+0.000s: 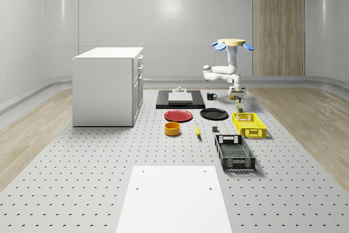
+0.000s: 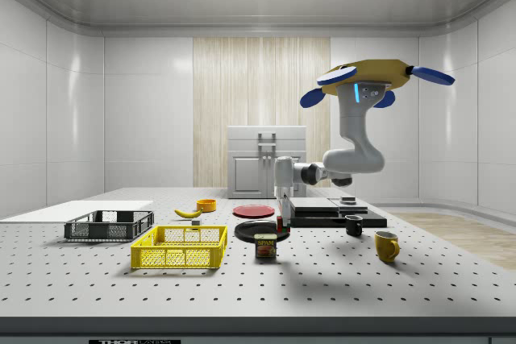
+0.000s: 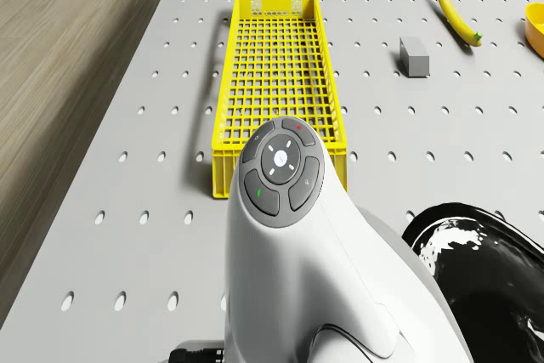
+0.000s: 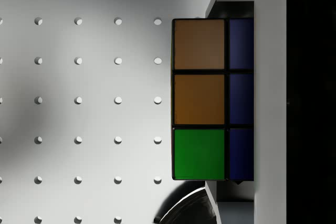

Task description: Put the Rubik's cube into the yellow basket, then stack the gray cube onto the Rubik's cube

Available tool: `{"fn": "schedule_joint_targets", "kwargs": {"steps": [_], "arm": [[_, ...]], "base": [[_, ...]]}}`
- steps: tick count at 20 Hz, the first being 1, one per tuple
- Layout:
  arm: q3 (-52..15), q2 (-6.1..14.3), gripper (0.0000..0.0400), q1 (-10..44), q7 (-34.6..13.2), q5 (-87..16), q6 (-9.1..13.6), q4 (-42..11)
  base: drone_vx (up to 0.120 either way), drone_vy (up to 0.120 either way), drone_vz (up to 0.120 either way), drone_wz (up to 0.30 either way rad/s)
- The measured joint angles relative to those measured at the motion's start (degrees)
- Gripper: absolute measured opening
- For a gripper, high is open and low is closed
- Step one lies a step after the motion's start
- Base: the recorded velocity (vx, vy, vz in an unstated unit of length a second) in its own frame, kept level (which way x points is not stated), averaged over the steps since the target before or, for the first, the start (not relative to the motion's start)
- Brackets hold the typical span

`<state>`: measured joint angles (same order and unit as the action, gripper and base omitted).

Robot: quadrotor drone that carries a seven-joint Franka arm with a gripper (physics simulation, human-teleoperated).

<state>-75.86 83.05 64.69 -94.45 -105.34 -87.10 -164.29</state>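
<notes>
The Rubik's cube (image 4: 212, 99) sits right against the wrist camera, orange and green squares facing out beside a column of dark blue ones, pinched between the fingers of the gripper (image 2: 280, 219), which is closed on it and holds it clear of the perforated table (image 1: 82, 173). In the side view the gripper hangs just above the black plate (image 2: 251, 231), with the spam can (image 2: 265, 246) on the table just in front of it and the yellow basket (image 2: 180, 247) a little further toward the side view's left. From the drone view the basket (image 3: 276, 65) lies beyond the arm's wrist, its mesh floor bare, and the gray cube (image 3: 414, 56) rests on the table near it, apart from the basket wall, between the basket and the banana (image 3: 456, 14). The black crate (image 1: 234, 153) stands past the basket's far end. Around the rest of the table are the red plate (image 1: 178, 115), the orange bowl (image 1: 172, 129), a dark mug (image 2: 353, 225), a yellow mug (image 2: 386, 246), a black tray (image 1: 180, 100) with a pale block on it, and the white cabinet (image 1: 108, 85). The drone (image 2: 372, 78) hovers in the air above the table's mug end, the arm reaching down and sideways from it toward the black plate.
</notes>
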Motion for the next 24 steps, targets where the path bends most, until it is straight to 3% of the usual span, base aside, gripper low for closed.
{"fn": "schedule_joint_targets", "kwargs": {"steps": [24], "arm": [[-0.36,2.18,0.0325,0.58,-0.46,0.92,-2.03,0.11]], "base": [[0.12,0.008,0.0,0.0]]}}
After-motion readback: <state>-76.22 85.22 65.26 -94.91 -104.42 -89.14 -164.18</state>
